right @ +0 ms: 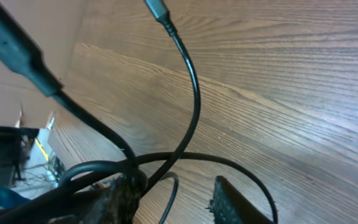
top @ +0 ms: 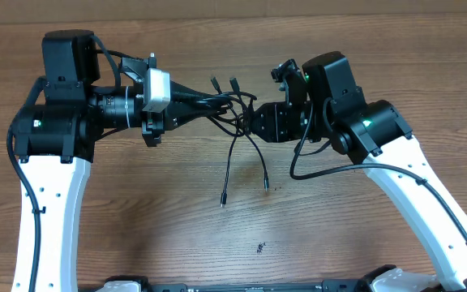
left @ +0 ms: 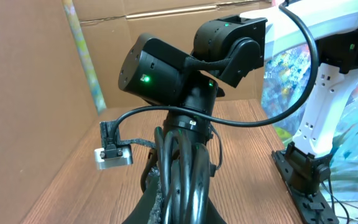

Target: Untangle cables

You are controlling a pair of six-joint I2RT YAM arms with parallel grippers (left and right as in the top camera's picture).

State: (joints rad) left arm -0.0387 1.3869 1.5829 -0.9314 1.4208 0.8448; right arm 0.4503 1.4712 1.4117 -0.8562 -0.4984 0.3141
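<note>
Both arms reach over the wooden table point(top: 136, 219) and meet above its middle, closer to the edge opposite the arm bases than to the bases' own edge.

**Left gripper** point(top: 216, 104): closed. Its jaws are clamped on the cables point(top: 235, 109) at the left side of the bundle. In the left wrist view the black strands run up in loops from between its fingers toward the right arm's wrist point(left: 191, 68).

**Right gripper** point(top: 255, 120): jaws apart. In the right wrist view the two fingers point(right: 120, 198) stand separated. The gathered strands lie against one finger, and a single thin cord crosses the gap between them. Whether any strand is pinched cannot be told.

**Cables:** the knotted part hangs in the air between the two grippers, off the table.
- Two short plug ends point(top: 215, 82) stick out of the bundle toward the far edge, side by side.
- Two longer strands drop from the bundle toward the near edge. Their tips point(top: 224, 200) lie near the centre of the table, a little apart from each other.
- In the right wrist view one strand curves upward to a small plug point(right: 157, 9), and a thicker black connector point(right: 17, 50) sits on another strand at the left.

A small dark speck point(top: 260, 247) lies on the table between the strand tips and the near edge.
</note>
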